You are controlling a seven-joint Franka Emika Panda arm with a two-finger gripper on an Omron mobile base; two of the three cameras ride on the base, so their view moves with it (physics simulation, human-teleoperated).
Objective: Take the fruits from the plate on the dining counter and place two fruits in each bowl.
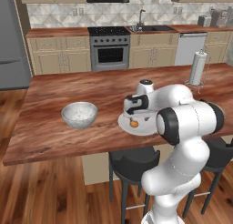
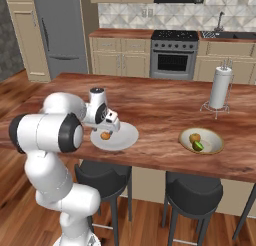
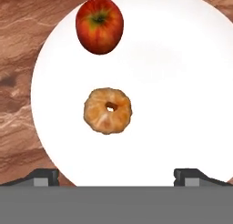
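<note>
The pincer (image 3: pixel 116 175) hangs spread above the plate (image 3: pixel 182 82); it should drop centred over the orange fruit (image 3: pixel 108 110) just ahead, avoiding the red fruit (image 3: pixel 99 25) beyond.

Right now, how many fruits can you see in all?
4. A red fruit and an orange fruit lie on the white plate; an orange-brown fruit and a green fruit sit in the beige bowl.
</note>
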